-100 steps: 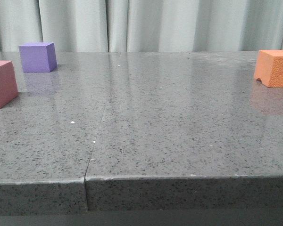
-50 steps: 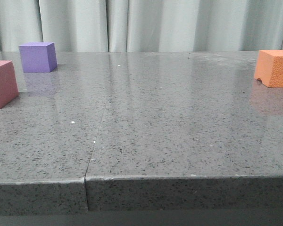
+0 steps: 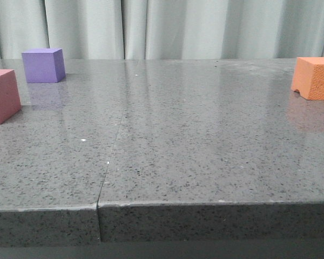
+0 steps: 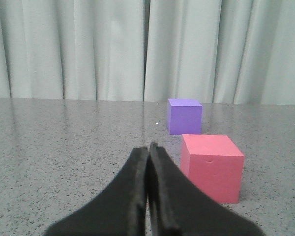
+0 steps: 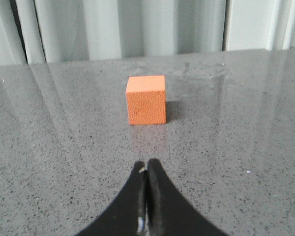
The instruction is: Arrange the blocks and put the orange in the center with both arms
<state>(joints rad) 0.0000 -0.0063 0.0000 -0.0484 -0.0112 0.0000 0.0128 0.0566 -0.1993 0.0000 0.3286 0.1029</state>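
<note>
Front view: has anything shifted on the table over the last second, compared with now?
Nothing visibly changed. The purple block, the pink block and the orange block sit where they were on the grey table, and no arm has entered the front view.

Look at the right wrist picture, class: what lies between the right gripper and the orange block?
Nothing but bare grey tabletop. In the right wrist view the closed right gripper points at the orange block, with only its faint reflection on the stone between them.
</note>
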